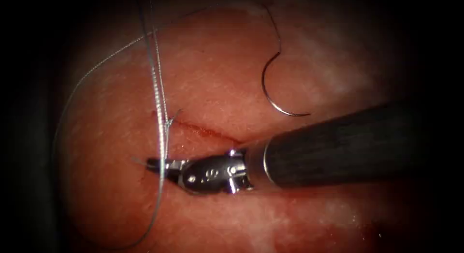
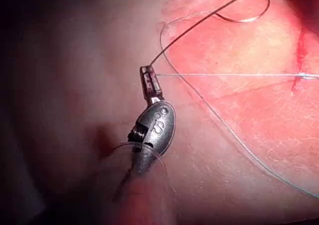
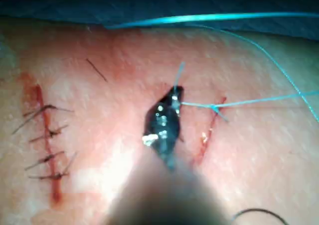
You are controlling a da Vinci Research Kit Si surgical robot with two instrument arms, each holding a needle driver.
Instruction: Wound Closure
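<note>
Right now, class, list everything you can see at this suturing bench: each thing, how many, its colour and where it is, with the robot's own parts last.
Tissue: one piece, pink-red, under everything.
Cut: one, red, running from the knot to the right tool's wrist.
Needle: one, dark and curved, lying free on the tissue above the cut's right end, not in the tissue.
Thread: pale strands, rising from the knot at the cut's left end, one looping wide to the left.
Stitched cut: one, red with dark stitch ends, seen in the right wrist view.
Left tool: silver, jaws shut on the thread.
Right tool: silver with a dark shaft, jaws shut on the thread below the knot.
</note>
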